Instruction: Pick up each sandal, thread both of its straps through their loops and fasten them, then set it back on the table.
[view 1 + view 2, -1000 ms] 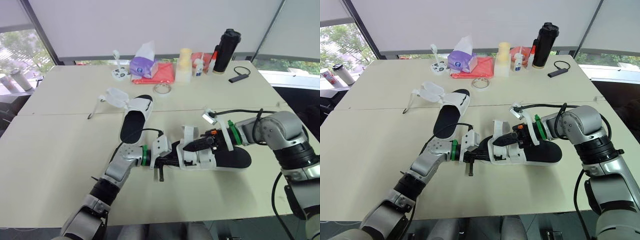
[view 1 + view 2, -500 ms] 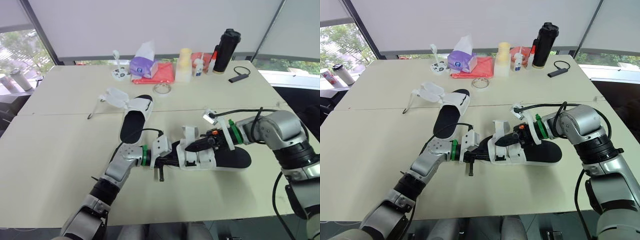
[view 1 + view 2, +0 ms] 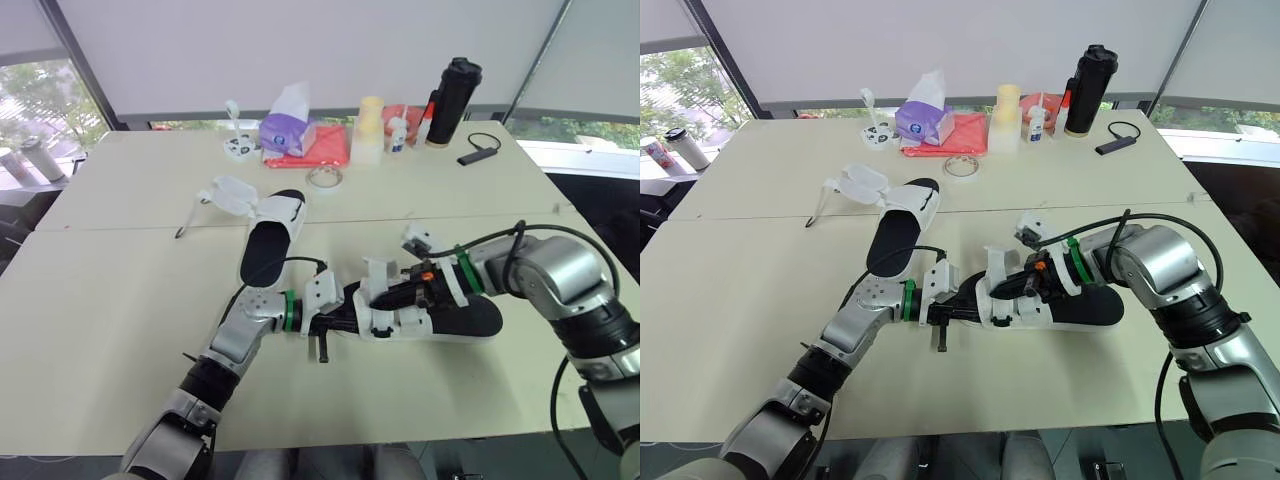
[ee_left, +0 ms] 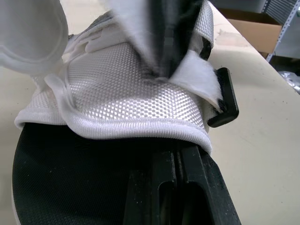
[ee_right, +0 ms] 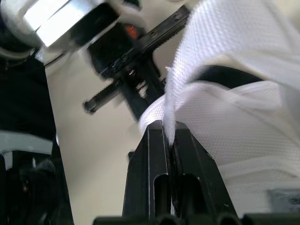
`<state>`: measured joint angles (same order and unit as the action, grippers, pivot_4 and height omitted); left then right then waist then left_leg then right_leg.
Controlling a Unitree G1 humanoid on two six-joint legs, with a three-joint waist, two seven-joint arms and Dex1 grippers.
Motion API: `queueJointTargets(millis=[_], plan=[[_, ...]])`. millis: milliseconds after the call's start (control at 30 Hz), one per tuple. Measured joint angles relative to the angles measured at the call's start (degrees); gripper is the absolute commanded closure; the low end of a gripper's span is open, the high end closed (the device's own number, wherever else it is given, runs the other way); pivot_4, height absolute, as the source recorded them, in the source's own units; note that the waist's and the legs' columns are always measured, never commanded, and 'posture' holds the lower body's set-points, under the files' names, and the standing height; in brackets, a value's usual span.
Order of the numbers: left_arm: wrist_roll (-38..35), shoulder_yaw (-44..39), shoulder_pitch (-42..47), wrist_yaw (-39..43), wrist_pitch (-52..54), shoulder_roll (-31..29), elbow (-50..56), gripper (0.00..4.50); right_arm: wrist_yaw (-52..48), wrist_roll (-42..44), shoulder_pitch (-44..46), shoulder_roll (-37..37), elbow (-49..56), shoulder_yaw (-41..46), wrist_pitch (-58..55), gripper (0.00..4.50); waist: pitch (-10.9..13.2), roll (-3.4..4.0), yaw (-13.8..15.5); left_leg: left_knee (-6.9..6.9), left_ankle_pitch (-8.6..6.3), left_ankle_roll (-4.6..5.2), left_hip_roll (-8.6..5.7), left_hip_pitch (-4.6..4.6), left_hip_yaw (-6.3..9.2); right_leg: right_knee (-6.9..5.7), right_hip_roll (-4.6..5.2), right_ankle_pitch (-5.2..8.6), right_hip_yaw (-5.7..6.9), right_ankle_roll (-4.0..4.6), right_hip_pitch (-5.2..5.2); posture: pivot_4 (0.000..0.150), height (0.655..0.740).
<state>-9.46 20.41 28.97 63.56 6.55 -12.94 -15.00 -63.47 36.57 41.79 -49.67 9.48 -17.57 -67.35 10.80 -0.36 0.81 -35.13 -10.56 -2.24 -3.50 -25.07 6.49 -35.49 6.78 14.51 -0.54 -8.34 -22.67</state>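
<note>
The near sandal [image 3: 455, 318], black-soled with white straps, lies on the table [image 3: 120, 300] between my two grippers. My left gripper [image 3: 347, 317] is shut on the toe edge of its sole; the left wrist view has the fingers [image 4: 159, 187] clamped on the black sole [image 4: 70, 183] under the white woven strap [image 4: 136, 89]. My right gripper [image 3: 382, 293] reaches in from the heel side and is shut on a white strap [image 5: 197, 61], pinched between its fingers [image 5: 154, 164]. The second sandal [image 3: 268, 243] lies farther back, its straps [image 3: 232, 193] spread open.
Along the far edge stand a purple tissue pack [image 3: 286, 128], a red cloth [image 3: 322, 150], a pale cup stack [image 3: 369, 130], a black bottle [image 3: 453, 100] and a black device with cable [image 3: 475, 154]. A clear tape ring [image 3: 325, 178] lies behind the second sandal.
My right gripper has moved slightly lower and toward the left gripper with the strap pinched, its wrist rolled. The left gripper and both sandals stay put.
</note>
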Motion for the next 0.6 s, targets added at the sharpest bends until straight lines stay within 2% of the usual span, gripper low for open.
queueJointTargets(millis=[200, 400, 500, 600], plan=[[0.0, 0.1, 0.0, -0.1, -0.2, 0.0, 0.0, 4.5, -1.0, -0.1, -3.0, -1.9, 5.3, -0.3, 0.7, 4.46, 0.0, 0.0, 0.0, 0.0, 0.0, 0.0, 0.01, 0.0, -0.01, 0.03, 0.0, 0.01, 0.0, 0.02, 0.01, 0.15, 0.74], [0.0, 0.1, 0.0, -0.2, -0.6, 0.0, -0.1, 4.5, 1.7, -4.3, -4.4, -2.0, 7.3, -1.8, 4.5, 4.46, 0.0, 0.0, 0.0, 0.0, 0.0, -0.01, 0.01, 0.0, -0.01, 0.03, 0.01, 0.01, 0.0, 0.02, 0.01, 0.15, 0.74], [0.1, 0.1, 0.0, -0.4, -0.6, 0.0, -0.2, 4.5, 2.3, -5.3, -4.3, -1.7, 7.4, -2.2, 5.4, 3.59, 0.0, -0.01, 0.0, -0.01, 0.0, 0.0, 0.01, 0.0, 0.0, 0.02, 0.0, 0.01, 0.0, 0.02, 0.01, 0.15, 0.74], [0.1, 0.1, 0.0, -0.5, -0.6, 0.0, -0.3, 4.5, 1.8, -6.1, -4.3, -2.2, 8.7, -3.3, 6.7, 2.05, 0.0, -0.01, -0.1, -0.02, 0.0, 0.0, 0.02, 0.01, 0.0, 0.01, 0.0, 0.02, 0.0, 0.05, 0.02, 0.15, 0.74]])
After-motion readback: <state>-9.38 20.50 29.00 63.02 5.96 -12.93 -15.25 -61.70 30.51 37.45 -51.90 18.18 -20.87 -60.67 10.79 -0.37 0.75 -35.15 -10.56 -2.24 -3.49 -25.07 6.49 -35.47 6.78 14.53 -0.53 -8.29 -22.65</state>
